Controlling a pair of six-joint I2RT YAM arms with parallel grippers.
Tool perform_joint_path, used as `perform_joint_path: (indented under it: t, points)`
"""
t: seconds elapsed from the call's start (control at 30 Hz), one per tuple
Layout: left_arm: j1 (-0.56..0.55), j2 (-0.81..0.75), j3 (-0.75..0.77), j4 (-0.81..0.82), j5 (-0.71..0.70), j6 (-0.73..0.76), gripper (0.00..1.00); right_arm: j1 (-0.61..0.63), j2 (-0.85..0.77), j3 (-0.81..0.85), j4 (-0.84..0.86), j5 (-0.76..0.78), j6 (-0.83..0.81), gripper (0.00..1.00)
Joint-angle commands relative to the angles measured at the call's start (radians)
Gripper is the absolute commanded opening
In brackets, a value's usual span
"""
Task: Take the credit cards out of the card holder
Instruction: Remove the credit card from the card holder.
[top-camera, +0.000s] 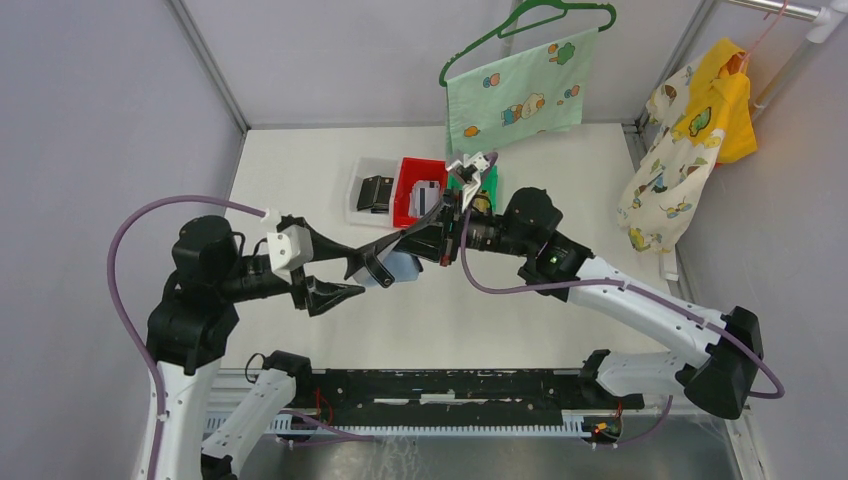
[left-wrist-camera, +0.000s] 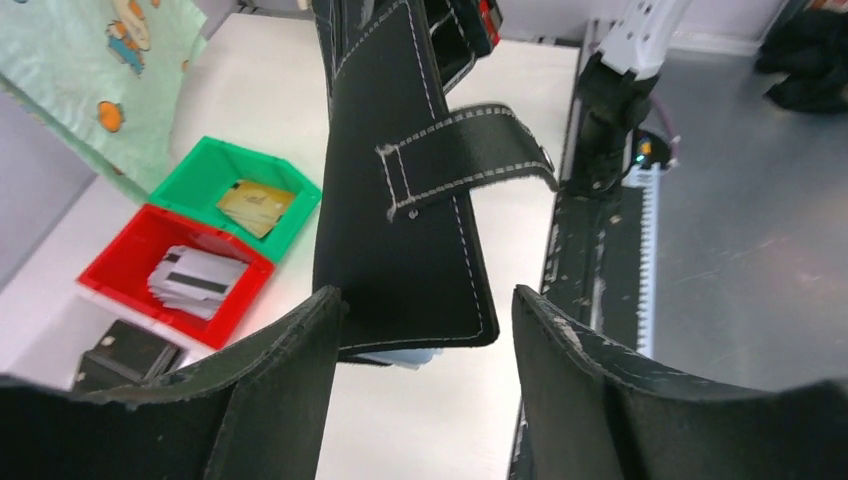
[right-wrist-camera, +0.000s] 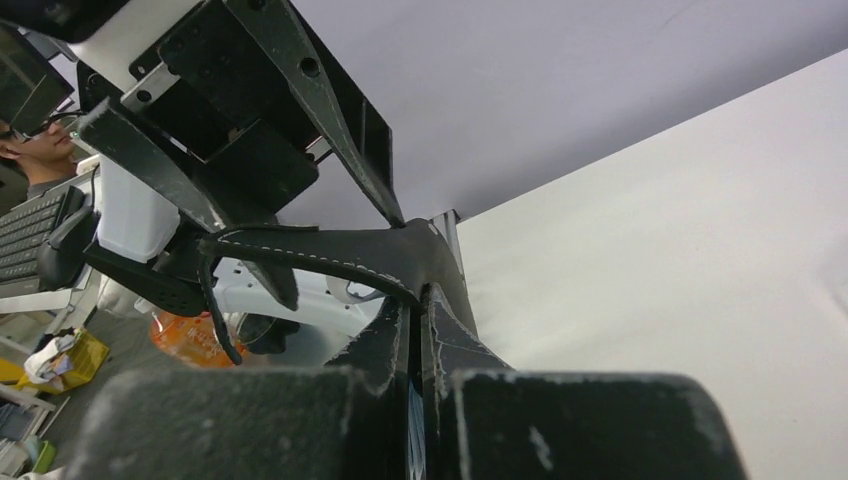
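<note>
Right gripper (right-wrist-camera: 420, 335) clamps the holder (left-wrist-camera: 400, 230); left gripper (left-wrist-camera: 430, 300) stands open beside it. Centre jaws on one card, pinch, pull straight.

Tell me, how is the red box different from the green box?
The red box holds a pile of whitish-grey cards with a dark stripe. The green box holds a tan-gold card, maybe more than one. The red box sits nearer the left wrist camera and the green box sits behind it. Both are small open plastic boxes, side by side on the white table.
</note>
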Motion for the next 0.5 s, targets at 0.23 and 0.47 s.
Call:
perform_joint_path:
  t: [0.23, 0.47]
  points:
    - [-0.002, -0.154, -0.141, 0.194, -0.243, 0.152, 0.7, 0.002, 0.019, 0.077, 0.101, -0.111, 0.054, 0.0]
    - [-0.002, -0.134, -0.151, 0.266, -0.19, -0.004, 0.62, 0.004, 0.045, 0.089, 0.112, -0.15, 0.08, 0.0]
